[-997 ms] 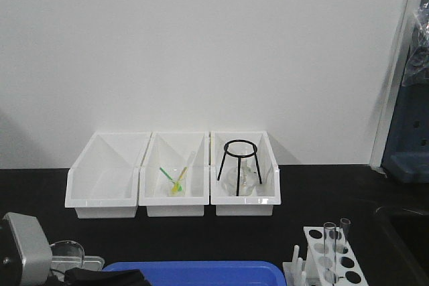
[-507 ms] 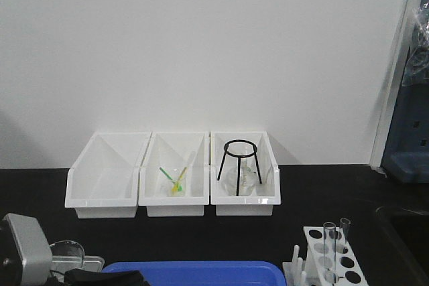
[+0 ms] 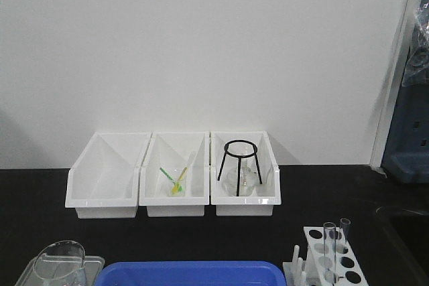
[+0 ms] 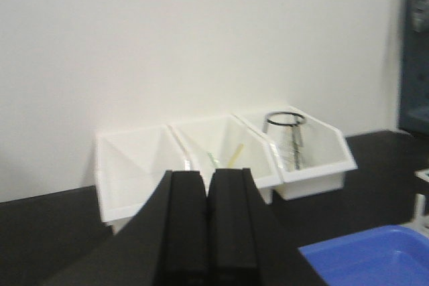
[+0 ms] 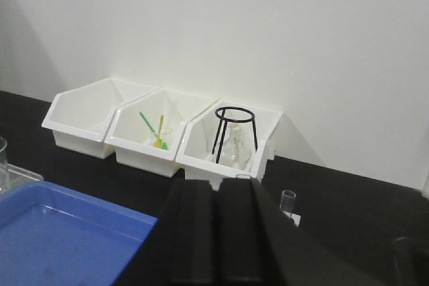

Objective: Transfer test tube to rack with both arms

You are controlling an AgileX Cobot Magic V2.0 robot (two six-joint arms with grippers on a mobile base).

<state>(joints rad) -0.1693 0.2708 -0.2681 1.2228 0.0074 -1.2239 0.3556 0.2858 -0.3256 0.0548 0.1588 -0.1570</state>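
Note:
The white rack [image 3: 330, 264] stands at the front right of the black table. Two clear test tubes stand upright in it, one [image 3: 329, 240] in front and one [image 3: 344, 230] just behind. In the right wrist view a tube's open top [image 5: 288, 199] pokes up just right of my right gripper [image 5: 218, 182], whose black fingers are pressed together with nothing between them. My left gripper [image 4: 208, 173] is also shut and empty, pointing at the white bins. Neither arm shows in the front view.
Three white open-fronted bins [image 3: 173, 195] line the wall; the right one holds a black tripod [image 3: 239, 165] over a flask. A blue tray [image 3: 191, 272] lies at the front centre, with a clear beaker [image 3: 59, 262] to its left.
The left arm's grey housing at the bottom left of the front view has withdrawn out of the frame, uncovering the beaker. The rack and tubes have not moved.

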